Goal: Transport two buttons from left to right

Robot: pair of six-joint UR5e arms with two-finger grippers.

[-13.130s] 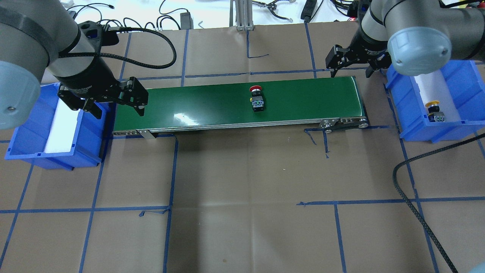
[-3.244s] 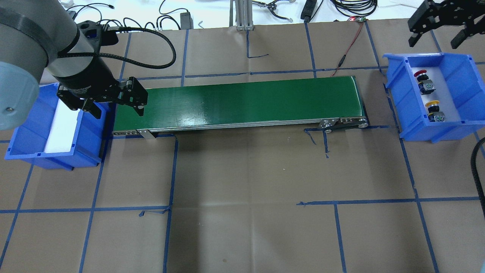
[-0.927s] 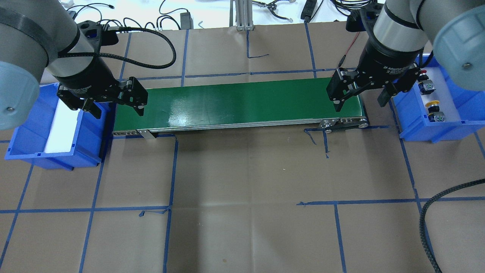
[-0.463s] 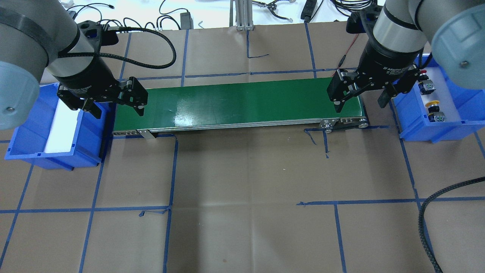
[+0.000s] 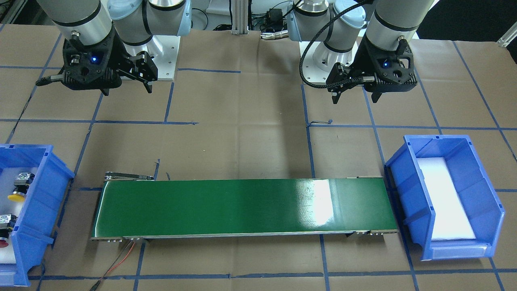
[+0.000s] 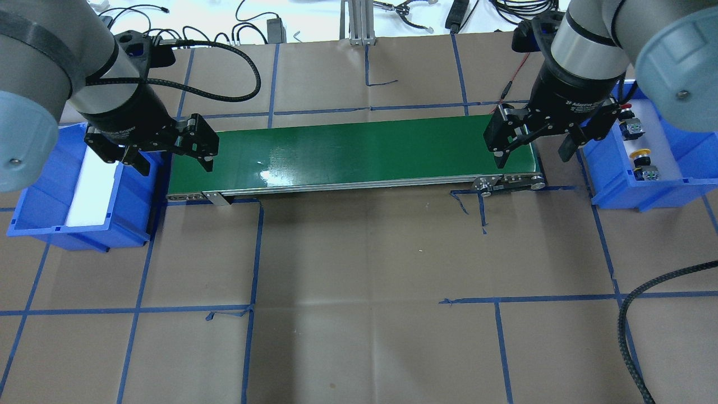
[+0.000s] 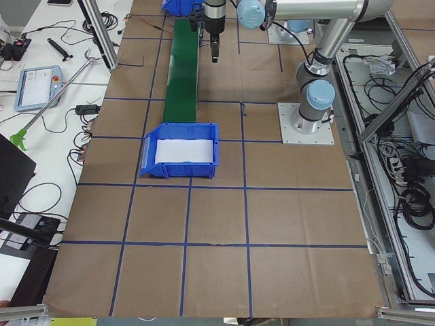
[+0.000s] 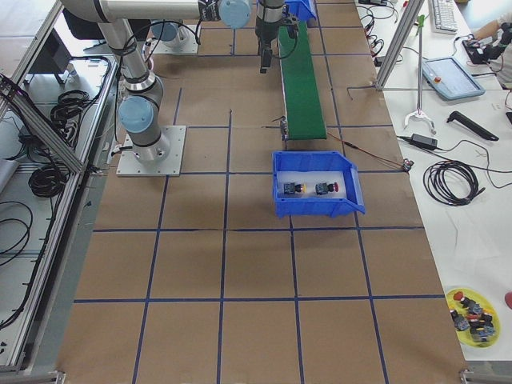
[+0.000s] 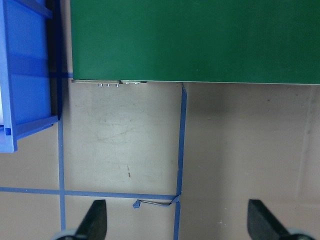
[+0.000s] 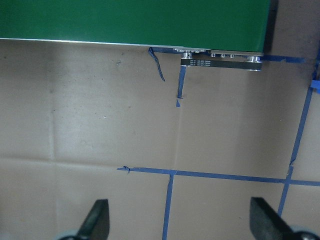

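Both buttons lie in the blue right bin [image 6: 673,185] on its white liner. The yellow-capped button [image 6: 641,160] is nearer me, and the red-capped button [image 6: 629,124] behind it is partly hidden by my right arm. They also show as the yellow button [image 5: 18,190] and the red button [image 5: 5,232]. My right gripper [image 6: 533,157] hovers open and empty over the paper in front of the right end of the green conveyor belt [image 6: 348,151]. My left gripper [image 6: 175,165] hangs open and empty over the paper in front of the belt's left end. Both wrist views show spread fingers [image 9: 95,222] [image 10: 97,220] with only paper between them.
The blue left bin [image 6: 33,224] holds just a white liner. Nothing lies on the belt. Brown paper with blue tape lines covers the table. Black cables [image 6: 634,314] trail at front right, and cables and tools lie along the far edge.
The red button rode the belt 13 s ago and now lies in the right bin. My right gripper came back over the paper in front of the belt's right end and has barely shifted since. The left arm is still.
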